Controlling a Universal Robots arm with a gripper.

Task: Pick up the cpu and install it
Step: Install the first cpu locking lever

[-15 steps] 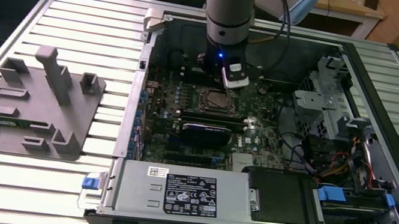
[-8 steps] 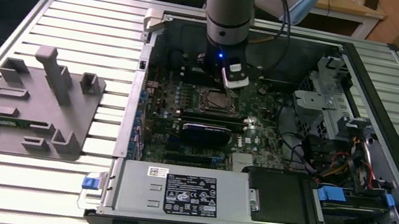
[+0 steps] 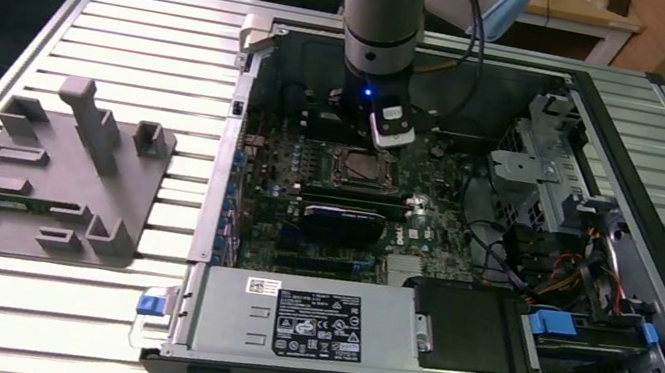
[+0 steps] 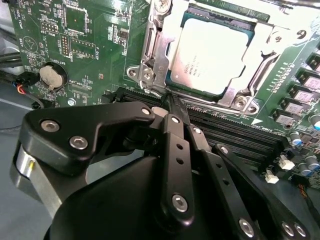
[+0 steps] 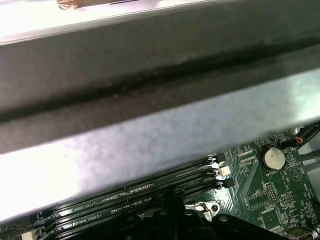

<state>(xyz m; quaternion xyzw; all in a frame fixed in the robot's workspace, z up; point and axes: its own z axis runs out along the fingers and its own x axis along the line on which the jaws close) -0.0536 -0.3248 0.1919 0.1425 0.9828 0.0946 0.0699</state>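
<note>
In the upper right of the second wrist view, the cpu [image 4: 209, 55], a thin square chip with a silvery-grey metal top plate, lies seated flat inside the silver metal socket frame [image 4: 150, 47] on the green motherboard [image 4: 90, 45]. Just below it in the middle of that frame, the black linkage gripper [image 4: 172, 104] has its slim fingertips pressed together with nothing between them, the tips meeting at the near edge of the socket frame, above the long black memory slots [image 4: 235, 132]. A round silver coin battery [image 4: 52, 76] sits at the left of the frame. In the exterior view, the grey and light-blue robot arm [image 3: 386, 13] reaches down at top centre into the open black computer case [image 3: 656, 190], and the cpu [image 3: 360, 163] shows as a dim square just below the arm's end. At the left of that frame, a grey plastic fixture tray with upright posts [image 3: 50, 175] rests on the ribbed metal table [image 3: 130, 21], well apart from the case.
</note>
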